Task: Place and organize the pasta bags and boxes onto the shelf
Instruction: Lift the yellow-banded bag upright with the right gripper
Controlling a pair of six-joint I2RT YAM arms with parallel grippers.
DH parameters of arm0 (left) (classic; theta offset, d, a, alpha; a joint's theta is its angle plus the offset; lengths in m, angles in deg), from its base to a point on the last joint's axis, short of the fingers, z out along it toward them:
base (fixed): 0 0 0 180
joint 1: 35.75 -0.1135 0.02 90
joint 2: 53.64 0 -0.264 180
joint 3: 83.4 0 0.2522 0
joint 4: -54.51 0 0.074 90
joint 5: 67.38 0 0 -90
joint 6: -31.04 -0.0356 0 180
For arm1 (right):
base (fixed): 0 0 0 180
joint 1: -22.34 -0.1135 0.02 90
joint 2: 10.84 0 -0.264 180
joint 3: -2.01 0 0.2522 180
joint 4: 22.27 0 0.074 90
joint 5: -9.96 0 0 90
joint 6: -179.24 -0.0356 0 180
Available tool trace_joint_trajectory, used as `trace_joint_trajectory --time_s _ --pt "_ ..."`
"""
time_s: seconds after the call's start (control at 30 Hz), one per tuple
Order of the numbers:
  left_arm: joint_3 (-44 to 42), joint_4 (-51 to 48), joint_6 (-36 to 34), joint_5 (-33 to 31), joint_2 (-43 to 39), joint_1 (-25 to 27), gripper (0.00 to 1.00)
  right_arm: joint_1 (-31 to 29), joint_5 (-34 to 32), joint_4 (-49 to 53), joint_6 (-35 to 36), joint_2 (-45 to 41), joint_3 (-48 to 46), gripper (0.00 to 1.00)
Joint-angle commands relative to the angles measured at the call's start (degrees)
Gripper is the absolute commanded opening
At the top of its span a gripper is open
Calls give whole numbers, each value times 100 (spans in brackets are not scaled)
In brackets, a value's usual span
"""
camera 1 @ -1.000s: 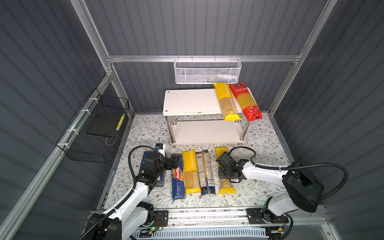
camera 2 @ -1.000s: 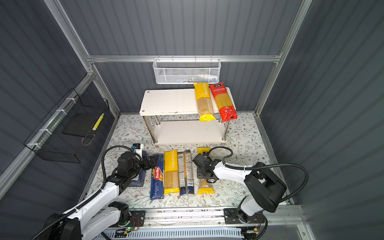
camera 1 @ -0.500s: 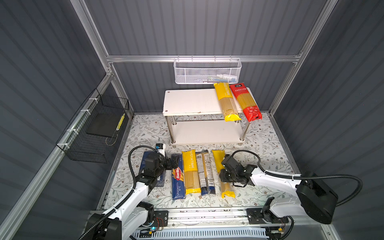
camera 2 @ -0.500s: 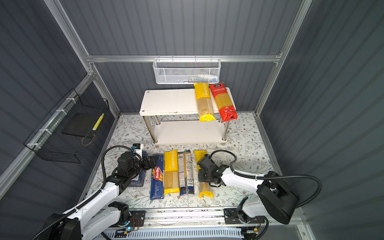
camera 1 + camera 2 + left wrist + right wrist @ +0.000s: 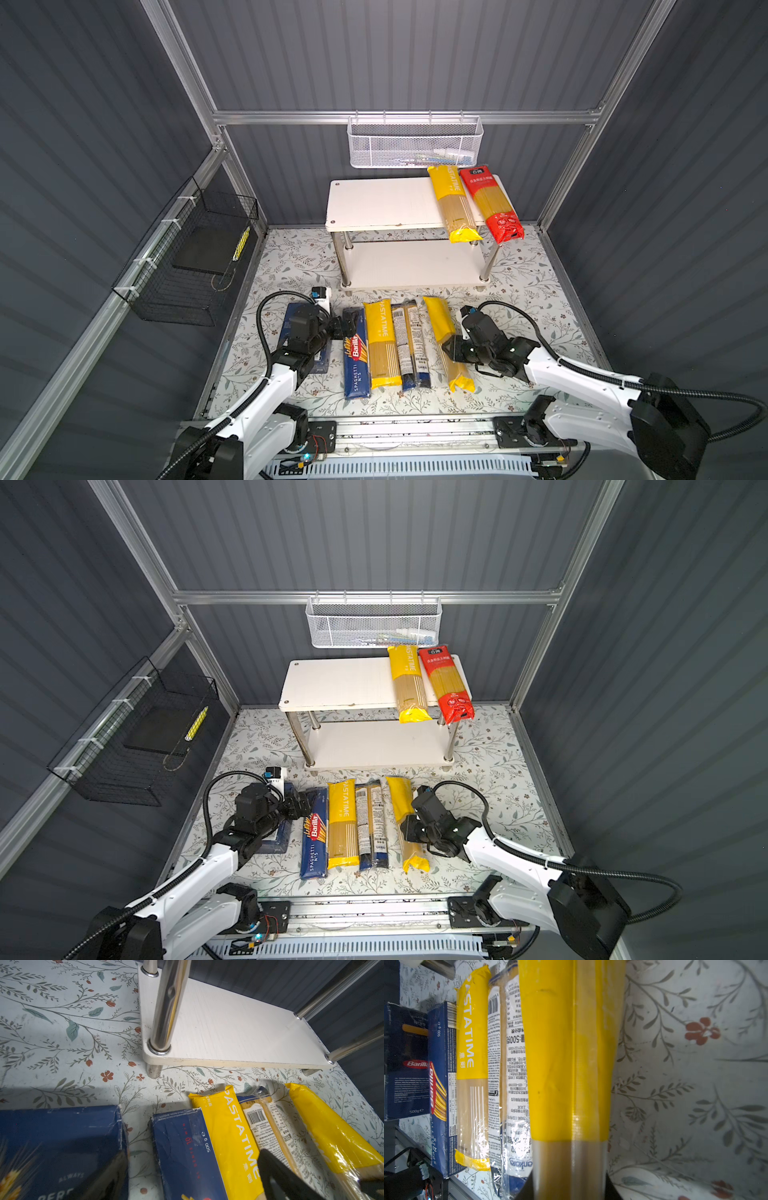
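Bag point(image 5: 571, 1053), yellow, clear-windowed, gripped by right end effector point(image 5: 454, 351); left end effector point(image 5: 193, 1176) parted.

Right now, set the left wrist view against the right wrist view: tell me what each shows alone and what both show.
Left wrist only: the shelf's lower board spread wide. Right wrist only: the red Barilla logo on the wide box, and the clear bag's ankara label. Both: the wide box, the narrow box, the PASTATIME bag, the clear bag, the plain yellow bag.
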Motion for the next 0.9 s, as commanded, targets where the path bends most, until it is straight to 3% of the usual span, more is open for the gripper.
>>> trace_joint_trajectory --time_s 0.0,0.4,0.87 --pt "-15 -31 -104 -30 -2 36 99 39 172 -708 109 -220 215 26" --pt "-9 -13 -102 -14 32 36 99 53 239 -18 362 -709 723 24" --pt "0 -30 -105 -30 33 36 99 -562 66 724 700 -513 2027 24"
